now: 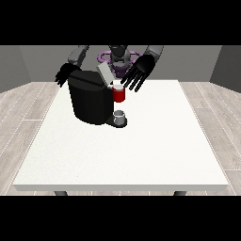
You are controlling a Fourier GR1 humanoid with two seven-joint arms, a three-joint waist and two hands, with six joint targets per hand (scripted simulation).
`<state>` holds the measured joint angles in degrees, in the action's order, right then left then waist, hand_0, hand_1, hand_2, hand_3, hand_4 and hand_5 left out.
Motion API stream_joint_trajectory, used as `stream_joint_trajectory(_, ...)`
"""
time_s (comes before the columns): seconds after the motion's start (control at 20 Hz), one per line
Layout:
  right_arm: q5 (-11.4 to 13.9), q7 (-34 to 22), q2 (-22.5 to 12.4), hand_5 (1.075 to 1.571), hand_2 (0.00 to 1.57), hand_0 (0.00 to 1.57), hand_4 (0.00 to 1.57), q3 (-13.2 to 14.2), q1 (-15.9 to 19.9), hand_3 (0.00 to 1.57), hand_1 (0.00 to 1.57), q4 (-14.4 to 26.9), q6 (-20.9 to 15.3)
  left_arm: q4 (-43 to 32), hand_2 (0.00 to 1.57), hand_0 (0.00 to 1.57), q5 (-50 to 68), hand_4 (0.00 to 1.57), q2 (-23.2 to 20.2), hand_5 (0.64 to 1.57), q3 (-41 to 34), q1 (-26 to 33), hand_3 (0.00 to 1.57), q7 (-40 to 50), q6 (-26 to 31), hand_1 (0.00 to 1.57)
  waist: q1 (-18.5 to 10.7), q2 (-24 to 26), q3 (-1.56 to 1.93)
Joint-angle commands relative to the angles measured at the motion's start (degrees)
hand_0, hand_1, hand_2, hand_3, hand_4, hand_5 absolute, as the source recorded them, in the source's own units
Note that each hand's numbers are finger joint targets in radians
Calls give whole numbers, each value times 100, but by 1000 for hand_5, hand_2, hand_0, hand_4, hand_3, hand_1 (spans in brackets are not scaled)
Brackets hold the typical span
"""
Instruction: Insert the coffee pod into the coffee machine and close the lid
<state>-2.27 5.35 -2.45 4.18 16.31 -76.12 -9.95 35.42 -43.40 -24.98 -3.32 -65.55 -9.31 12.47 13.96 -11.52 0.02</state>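
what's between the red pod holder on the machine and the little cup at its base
In the front view nothing sits between them: the red pod holder hangs straight above the small grey cup, with only an open gap beside the coffee machine.

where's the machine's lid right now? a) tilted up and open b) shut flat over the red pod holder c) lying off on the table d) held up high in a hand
a: the grey lid stands tilted up behind the red pod holder on the coffee machine, with the hand at the view's right beside it.
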Motion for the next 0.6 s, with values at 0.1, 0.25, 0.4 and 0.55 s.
stream_joint_trajectory(0.1, -92, 221, 49, 1571, 0, 0, 427, 102, -398, 0, 0, 156, 10, 176, 0, 0, -5, 0, 252, 1571, 48, 307, 0, 172, 103, 0, -227, 547, 0)
stream_joint_trajectory(0.25, -188, 88, -25, 1571, 0, 0, 387, 123, -513, 0, 0, 113, 150, 155, 0, 0, 456, 0, 387, 1571, -335, 562, 0, -25, 136, 0, -328, 659, -2)
stream_joint_trajectory(0.4, -206, -87, -53, 1571, 0, 0, 430, 195, -586, 0, 0, 59, 56, 135, 0, 0, 1048, 0, 774, 1571, -871, 863, 0, 107, -43, 0, -563, 1094, -10)
stream_joint_trajectory(0.55, -241, -14, -17, 1571, 0, 0, 370, 424, -904, 0, 0, 286, -161, 290, 0, 0, 1687, 249, 1259, 1571, -1232, 1274, 0, -221, 78, 0, -1011, 1595, -11)
